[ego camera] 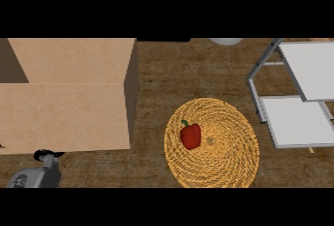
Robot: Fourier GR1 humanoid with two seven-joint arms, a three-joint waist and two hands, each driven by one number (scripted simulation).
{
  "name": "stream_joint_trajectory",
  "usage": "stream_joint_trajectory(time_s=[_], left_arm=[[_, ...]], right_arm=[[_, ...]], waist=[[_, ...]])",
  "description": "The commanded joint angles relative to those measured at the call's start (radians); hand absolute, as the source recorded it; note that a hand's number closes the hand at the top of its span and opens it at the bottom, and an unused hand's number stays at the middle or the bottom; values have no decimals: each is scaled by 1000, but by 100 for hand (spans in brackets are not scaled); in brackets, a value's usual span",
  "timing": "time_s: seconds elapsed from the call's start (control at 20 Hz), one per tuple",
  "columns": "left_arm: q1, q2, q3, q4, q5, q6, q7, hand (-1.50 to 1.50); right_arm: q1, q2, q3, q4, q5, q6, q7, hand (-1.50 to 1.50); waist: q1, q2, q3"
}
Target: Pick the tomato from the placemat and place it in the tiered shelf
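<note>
Sitting on the woven round placemat (212, 145) is a red thing with a green stem (190, 135), left of the mat's middle and lying lengthwise with the stem end pointing up the view. Honestly it looks more like a red pepper than a tomato: long body, tapered, not round. Nothing is touching it. The mat is straw-yellow and lies on a brown wood-grain counter (189, 70). Off to the right is the tiered shelf (300, 121), a grey metal frame with two white trays showing, the upper one set further up and to the right and the lower one nearer the mat; the shelf's left leg comes down just beside the mat's upper right edge, and both trays look bare. On the left a big cardboard box (65, 97) takes up most of that side, with its right wall well apart from the pepper. Down in the lower left corner, the left hand (47, 155) barely peeks out as a black bit at the end of a grey forearm, right under the box's bottom edge; can't tell if its fingers are apart or together. No right hand anywhere in the view. A pale round object (226, 41) is cut off at the top edge.
</note>
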Motion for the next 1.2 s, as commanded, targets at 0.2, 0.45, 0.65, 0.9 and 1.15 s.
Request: stream_joint_trajectory(time_s=[0.2,0.45,0.65,0.9,1.15], left_arm=[[52,-15,-80,80,-61,-32,3,0],[20,23,-50,59,-22,-50,65,0],[10,31,-34,72,-28,-31,72,0],[45,36,-47,58,-33,-48,48,0],[7,7,-52,77,-34,-8,73,0]], right_arm=[[-102,73,136,177,173,-61,-154,150],[-177,87,179,314,254,-72,-228,150],[-200,120,171,368,271,-85,-322,150],[-262,151,208,456,319,-88,-392,150],[-269,129,240,474,376,-66,-429,150]], waist=[[3,10,-4],[2,9,-3],[-14,5,-3],[-10,5,-3],[-24,5,-3]])
